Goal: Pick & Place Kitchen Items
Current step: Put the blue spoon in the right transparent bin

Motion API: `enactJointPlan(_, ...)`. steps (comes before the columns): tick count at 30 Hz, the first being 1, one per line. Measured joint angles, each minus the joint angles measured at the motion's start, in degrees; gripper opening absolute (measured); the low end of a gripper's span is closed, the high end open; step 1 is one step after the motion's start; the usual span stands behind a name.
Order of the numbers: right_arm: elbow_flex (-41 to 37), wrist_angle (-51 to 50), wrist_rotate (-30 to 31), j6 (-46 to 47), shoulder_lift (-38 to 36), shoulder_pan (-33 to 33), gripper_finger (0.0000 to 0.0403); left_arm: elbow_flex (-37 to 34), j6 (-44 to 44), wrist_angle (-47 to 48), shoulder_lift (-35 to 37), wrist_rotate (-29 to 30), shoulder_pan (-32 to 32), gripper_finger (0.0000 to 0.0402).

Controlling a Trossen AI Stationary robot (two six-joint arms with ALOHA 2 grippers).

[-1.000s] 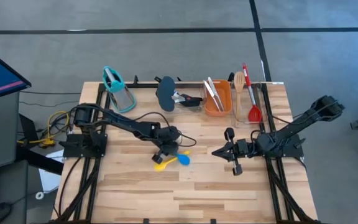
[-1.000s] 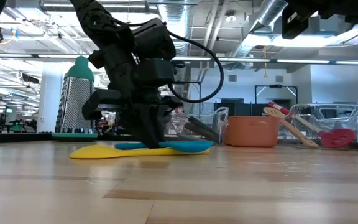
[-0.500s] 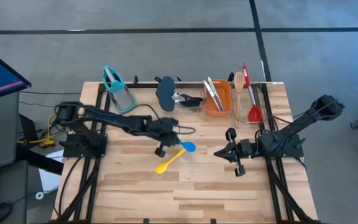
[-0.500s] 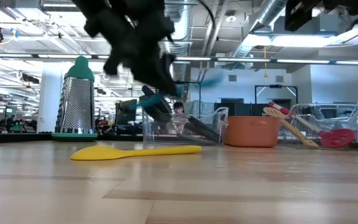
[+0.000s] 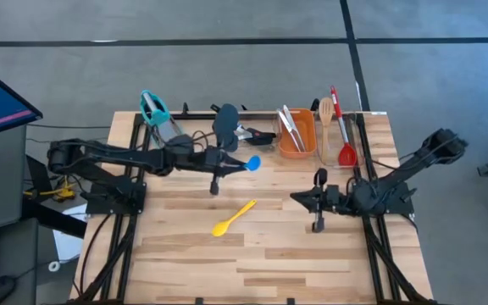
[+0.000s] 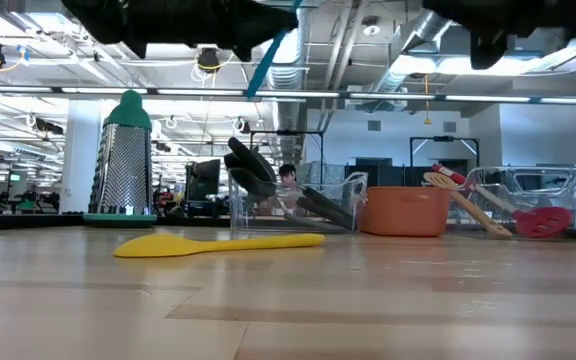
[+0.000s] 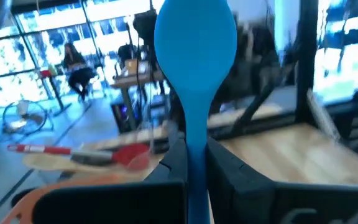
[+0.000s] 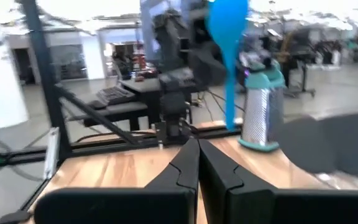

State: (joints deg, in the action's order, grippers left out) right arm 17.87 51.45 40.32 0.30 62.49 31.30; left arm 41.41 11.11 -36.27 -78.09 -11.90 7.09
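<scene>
While the yellow spoon (image 5: 233, 218) lies flat on the wooden table (image 5: 252, 254) nearest the front, the right gripper (image 5: 297, 197) hovers further back over the table's right side, jaws clenched on nothing. Beyond that, the left gripper (image 5: 230, 163) is raised above the table, jaws clamped on the blue spoon (image 5: 246, 163); its handle sits between the fingers and its bowl sticks out past the tips. Farthest back stand the grater (image 5: 161, 120), clear trays (image 5: 346, 140) and orange tub (image 5: 296, 135) with utensils.
</scene>
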Motion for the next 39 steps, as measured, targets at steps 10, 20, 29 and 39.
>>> enactJointPlan(10, 4.5, 0.9, 0.0, 2.6, 11.3, -9.4, 0.0038, -0.7, -4.1, -8.5, -0.8, -0.5, -0.4, 0.0003)
enactJointPlan(20, 18.8, 1.4, -3.0, -0.2, 25.1, -17.3, 0.0206, -0.7, -5.8, -8.9, -0.8, -1.6, -0.4, 0.0005)
enactJointPlan(29, 28.2, 1.2, -10.6, -2.2, 31.9, -20.9, 0.0251, -0.7, -5.8, -8.8, -0.8, -1.7, -0.4, 0.0005)
enactJointPlan(39, 30.7, 1.1, -15.3, -2.1, 33.5, -23.6, 0.0211, -0.7, -5.9, -8.8, -0.8, -1.7, -0.4, 0.0005)
